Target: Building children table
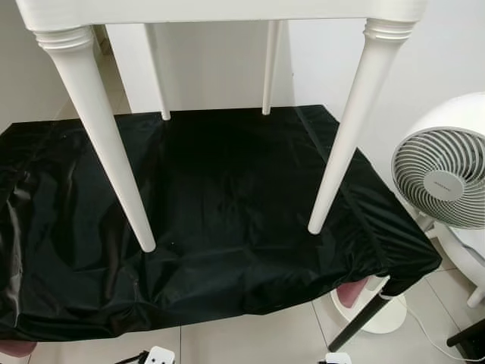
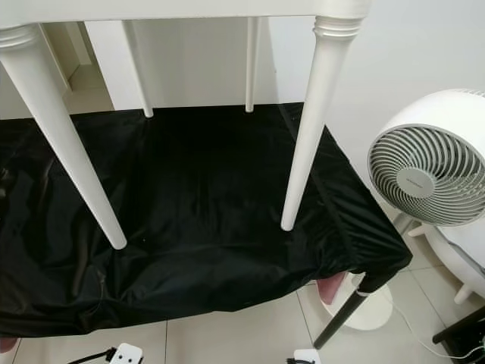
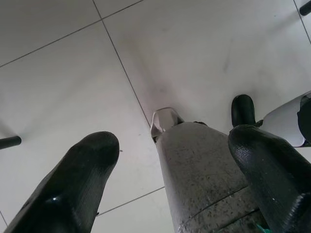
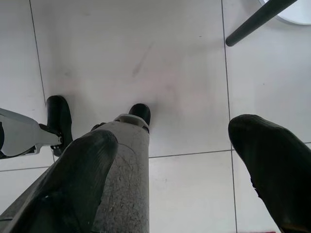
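White table point(image 1: 227, 9) looks built already: all four legs on, standing on our black-covered worktop point(image 1: 227, 197), fan point(image 1: 443, 171) at 3 o'clock. Both grippers, left point(image 3: 170, 160) and right point(image 4: 170, 160), hang with fingers open, empty. We'd guess next is lifting it down.

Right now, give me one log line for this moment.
table: upright, four legs on black cover | left end effector: open, idle, over floor | right end effector: open, idle | fan: right of cover
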Available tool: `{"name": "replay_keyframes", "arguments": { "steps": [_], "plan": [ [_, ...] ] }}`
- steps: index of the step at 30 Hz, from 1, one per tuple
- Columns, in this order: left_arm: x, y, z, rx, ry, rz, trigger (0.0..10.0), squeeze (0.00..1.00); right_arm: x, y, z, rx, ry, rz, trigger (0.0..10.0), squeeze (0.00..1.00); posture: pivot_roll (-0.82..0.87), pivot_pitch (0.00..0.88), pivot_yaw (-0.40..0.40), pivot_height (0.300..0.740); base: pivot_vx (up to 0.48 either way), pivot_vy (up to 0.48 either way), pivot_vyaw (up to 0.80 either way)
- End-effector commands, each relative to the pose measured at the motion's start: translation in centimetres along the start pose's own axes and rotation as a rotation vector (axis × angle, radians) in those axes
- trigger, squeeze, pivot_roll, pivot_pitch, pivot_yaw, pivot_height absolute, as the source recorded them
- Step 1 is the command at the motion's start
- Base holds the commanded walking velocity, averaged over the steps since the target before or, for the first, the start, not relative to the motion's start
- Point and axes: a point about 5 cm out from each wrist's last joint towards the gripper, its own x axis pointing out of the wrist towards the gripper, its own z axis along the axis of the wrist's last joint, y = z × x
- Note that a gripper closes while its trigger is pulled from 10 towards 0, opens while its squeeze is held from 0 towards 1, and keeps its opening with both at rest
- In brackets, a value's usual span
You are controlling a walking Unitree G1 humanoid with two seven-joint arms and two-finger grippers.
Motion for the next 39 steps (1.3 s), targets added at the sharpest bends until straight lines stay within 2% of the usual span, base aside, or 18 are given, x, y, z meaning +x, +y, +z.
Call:
{"name": "replay_keyframes", "arguments": {
  "steps": [1, 11, 39],
  "plan": [
    [-0.16, 0.63, -0.62, 0.008, 0.029, 0.162, 10.0, 0.00, -0.16, 0.17, -0.87, 0.006, 0.040, 0.003, 10.0, 0.00, 0.03, 0.056, 0.044, 0.740, 0.000, 0.000, 0.00],
    [0.08, 0.90, 0.29, 0.005, 0.016, 0.171, 10.0, 0.00, -0.08, 0.13, -0.63, 0.004, 0.039, 0.002, 10.0, 0.00, 0.03, 0.036, 0.041, 0.740, 0.000, 0.000, 0.00],
    [-0.01, 0.99, -0.06, 0.002, 0.032, 0.172, 10.0, 0.00, -0.26, -0.31, -1.15, -0.004, 0.055, -0.004, 10.0, 0.00, 0.01, 0.019, 0.035, 0.740, 0.000, -0.326, 0.00]
  ]
}}
